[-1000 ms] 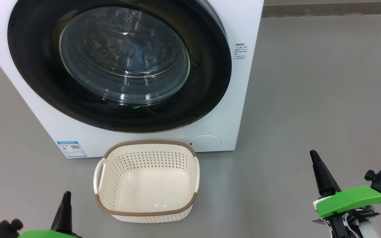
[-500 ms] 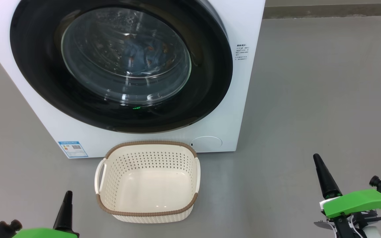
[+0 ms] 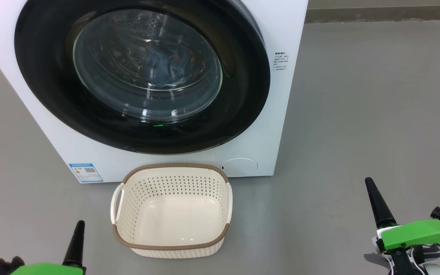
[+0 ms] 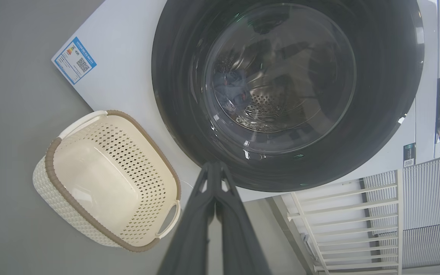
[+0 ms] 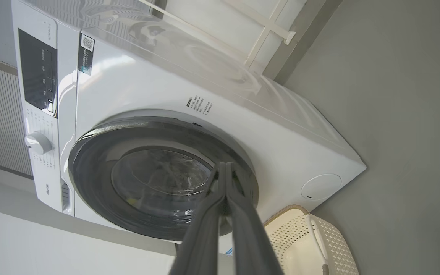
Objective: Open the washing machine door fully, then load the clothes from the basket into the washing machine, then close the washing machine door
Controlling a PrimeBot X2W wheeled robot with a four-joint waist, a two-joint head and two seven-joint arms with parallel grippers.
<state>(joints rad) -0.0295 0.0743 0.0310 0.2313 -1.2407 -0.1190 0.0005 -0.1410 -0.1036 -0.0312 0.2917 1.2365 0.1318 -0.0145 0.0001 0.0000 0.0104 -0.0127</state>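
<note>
A: What is the biggest thing on the smooth grey floor (image 3: 357, 114)?
B: The big white boxy front-loading washing machine (image 3: 287, 114); the right wrist view shows its dark control panel (image 5: 38, 78) and round white knob (image 5: 37, 143).
A: And its front?
B: The large round glossy black washing machine door (image 3: 48, 99) lies shut, flush against the white front; the bulging clear glass window sits at its centre.
A: The basket?
B: The small rectangular cream plastic basket (image 3: 170, 247), with perforated sides, a brown woven-look rim and white side handles, stands upright on the floor just before the machine, below the door; its smooth inner bottom is in plain sight.
A: The clothes?
B: The light blue clothes (image 3: 166, 63) with orange-brown prints lie inside the drum, seen dimly through the glass; how many pieces, I cannot tell.
A: The tools?
B: The left gripper (image 4: 214, 165) has its two long dark fingers pressed tip to tip, clasping nothing; the right gripper (image 5: 224, 165) is pinched together likewise. Both hang low at either side in the head view, touching neither basket nor machine.
A: Smallest?
B: A small blue label sticker (image 3: 85, 172) at the front's lower left corner; a round white cap (image 3: 239, 166) at its lower right.
</note>
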